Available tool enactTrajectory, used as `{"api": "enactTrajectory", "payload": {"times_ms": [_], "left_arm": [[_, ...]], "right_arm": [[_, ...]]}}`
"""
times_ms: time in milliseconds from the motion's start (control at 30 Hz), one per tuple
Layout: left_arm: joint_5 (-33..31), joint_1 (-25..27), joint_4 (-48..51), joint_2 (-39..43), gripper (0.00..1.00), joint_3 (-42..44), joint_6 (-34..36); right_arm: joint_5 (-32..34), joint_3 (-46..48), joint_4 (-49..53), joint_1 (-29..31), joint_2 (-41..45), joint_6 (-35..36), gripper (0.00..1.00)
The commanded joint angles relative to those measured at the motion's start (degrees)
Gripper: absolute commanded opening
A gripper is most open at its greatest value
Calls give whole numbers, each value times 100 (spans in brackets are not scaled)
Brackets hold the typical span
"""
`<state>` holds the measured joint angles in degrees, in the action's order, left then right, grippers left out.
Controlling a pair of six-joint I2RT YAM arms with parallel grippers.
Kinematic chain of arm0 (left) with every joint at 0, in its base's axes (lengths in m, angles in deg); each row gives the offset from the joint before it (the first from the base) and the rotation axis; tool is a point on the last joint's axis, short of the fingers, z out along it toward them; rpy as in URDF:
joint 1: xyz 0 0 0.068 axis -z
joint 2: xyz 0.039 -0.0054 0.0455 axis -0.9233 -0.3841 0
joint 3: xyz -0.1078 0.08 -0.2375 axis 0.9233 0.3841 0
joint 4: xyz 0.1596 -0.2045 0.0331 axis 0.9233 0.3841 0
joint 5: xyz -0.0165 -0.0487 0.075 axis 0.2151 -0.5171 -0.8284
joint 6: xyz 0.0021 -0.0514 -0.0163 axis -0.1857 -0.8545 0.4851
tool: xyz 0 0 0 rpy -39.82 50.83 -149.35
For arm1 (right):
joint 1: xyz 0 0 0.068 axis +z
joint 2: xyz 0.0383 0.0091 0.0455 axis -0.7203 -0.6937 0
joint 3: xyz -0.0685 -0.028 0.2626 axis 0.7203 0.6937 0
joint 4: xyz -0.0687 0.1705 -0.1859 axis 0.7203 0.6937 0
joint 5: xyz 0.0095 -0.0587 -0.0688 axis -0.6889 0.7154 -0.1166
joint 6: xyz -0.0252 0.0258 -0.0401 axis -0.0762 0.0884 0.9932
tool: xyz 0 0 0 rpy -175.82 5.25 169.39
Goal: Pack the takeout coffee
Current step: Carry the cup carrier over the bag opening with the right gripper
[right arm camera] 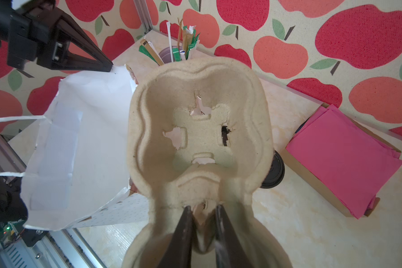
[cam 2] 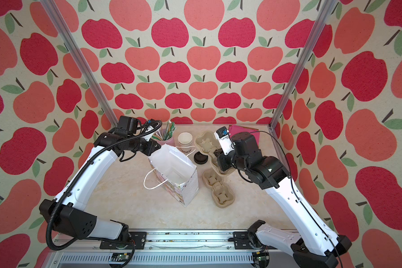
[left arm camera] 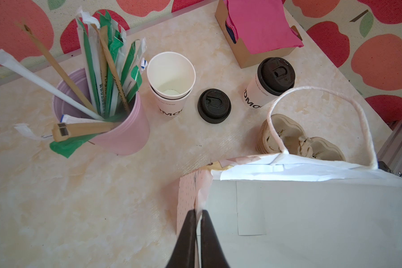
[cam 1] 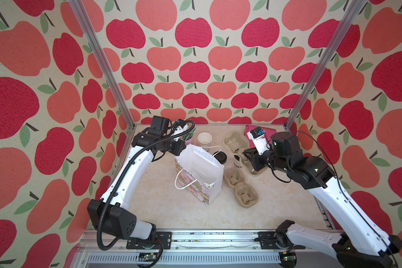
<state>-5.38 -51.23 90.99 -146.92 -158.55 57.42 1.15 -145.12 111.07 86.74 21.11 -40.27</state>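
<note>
- The left hand (left arm camera: 198,212) is pressed together on the rim of the paper bag (left arm camera: 288,208) — pinching one wall so that the mouth gapes upward.
- The right hand (right arm camera: 203,207) pinches the middle ridge of a pulp carrier (right arm camera: 200,130). The carrier's far end is tipped up off the worktop (left arm camera: 79,208), and its long axis runs away from the hand toward the back wall.
- The takeout coffee (left arm camera: 257,92) stands upright on the worktop with its black lid (left arm camera: 276,75) on. It is beyond the bag from the left hand and just beside the raised carrier.
- The right arm is plainly nearer — I'd judge the cup is best reached from that side, with the bag mouth lying toward the left arm.
</note>
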Motion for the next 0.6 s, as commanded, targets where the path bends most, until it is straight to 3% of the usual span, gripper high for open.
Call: {"api": "enactTrajectory", "payload": {"times_ms": [0, 333, 567], "left_arm": [[13, 25, -47, 74, 9, 57, -72], [20, 25, -112, 78, 9, 79, -105], [57, -10, -215, 92, 9, 185, -184]], "right_arm": [[-507, -337, -38, 102, -110, -99, 19], [-871, -868, -485, 803, -784, -289, 19], [-1053, -1182, -883, 973, -1397, -610, 18]]}}
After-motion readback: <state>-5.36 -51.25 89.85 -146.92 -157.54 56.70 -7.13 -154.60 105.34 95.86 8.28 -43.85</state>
